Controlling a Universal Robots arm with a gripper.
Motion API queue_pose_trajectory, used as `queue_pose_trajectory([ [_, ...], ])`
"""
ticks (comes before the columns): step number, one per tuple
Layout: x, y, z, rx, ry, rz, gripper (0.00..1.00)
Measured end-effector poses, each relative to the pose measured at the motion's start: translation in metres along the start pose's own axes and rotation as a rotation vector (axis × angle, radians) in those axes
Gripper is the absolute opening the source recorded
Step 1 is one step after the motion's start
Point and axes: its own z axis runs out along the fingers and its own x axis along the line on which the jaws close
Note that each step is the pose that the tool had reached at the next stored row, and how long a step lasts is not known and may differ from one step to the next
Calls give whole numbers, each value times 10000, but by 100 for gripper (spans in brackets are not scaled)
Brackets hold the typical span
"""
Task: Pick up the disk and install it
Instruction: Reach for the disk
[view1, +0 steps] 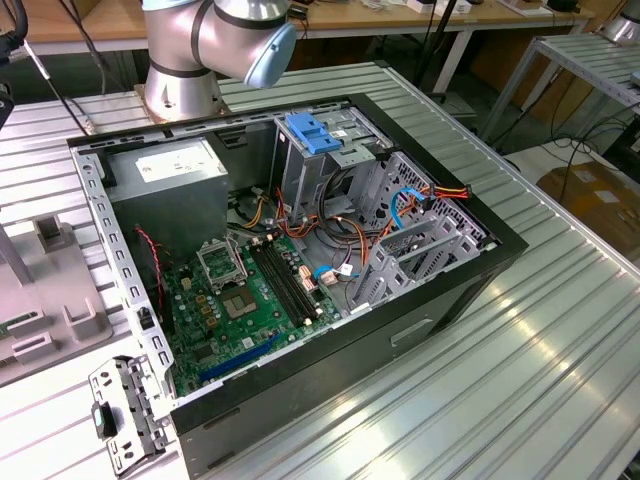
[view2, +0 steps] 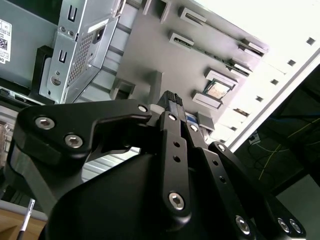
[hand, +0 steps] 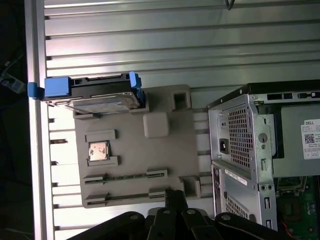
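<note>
Gripper: my black two-finger gripper has its fingers drawn narrow, pads together, with nothing between them.
Where I hang: above the near edge of the flat grey plastic fixture tray, apart from it.
Disk: the flat rectangular metal hard drive in blue plastic carrier rails sits at the tray's far edge in the first wrist view. It seems propped on one long side, though I cannot be sure.
Clock used: laid flat on the tray, with 12 straight ahead of my fingertips and the open black computer case on the 3 side.
Bearing: the disk lies at about 11 o'clock from me, well apart, across most of the tray.
Long axis: it runs from 9 to 3, crosswise to my line of approach, along the grooves of the ribbed aluminium table.
Ends: one blue rail faces 3. The other overhangs the tray towards 9.
Between us: a small square silver chip lies in its own recess.
Install site, as I judge: the case, at 2 to 3 o'clock.
</note>
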Motion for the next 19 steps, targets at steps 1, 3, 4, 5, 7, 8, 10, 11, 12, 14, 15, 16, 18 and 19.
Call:
queue_pose_trajectory([
  [1,5,0,0,0,0,0,11],
  [3,29,-2,2,0,1,0,11],
  [4,35,-3,3,0,0,0,11],
  [5,40,-3,3,0,0,0,11],
  [7,52,-4,4,1,1,0,11],
  [8,59,-5,5,0,0,0,11],
  [10,73,-6,6,0,1,0,11],
  [11,79,-6,8,0,0,0,11],
  [12,85,-7,8,0,0,1,11],
  [14,97,-8,10,0,1,0,11],
  [15,103,-8,11,0,0,1,11],
  [16,109,-9,12,0,0,0,11],
  [18,122,-9,14,0,0,0,11],
  [19,132,-9,16,0,0,0,11],
])
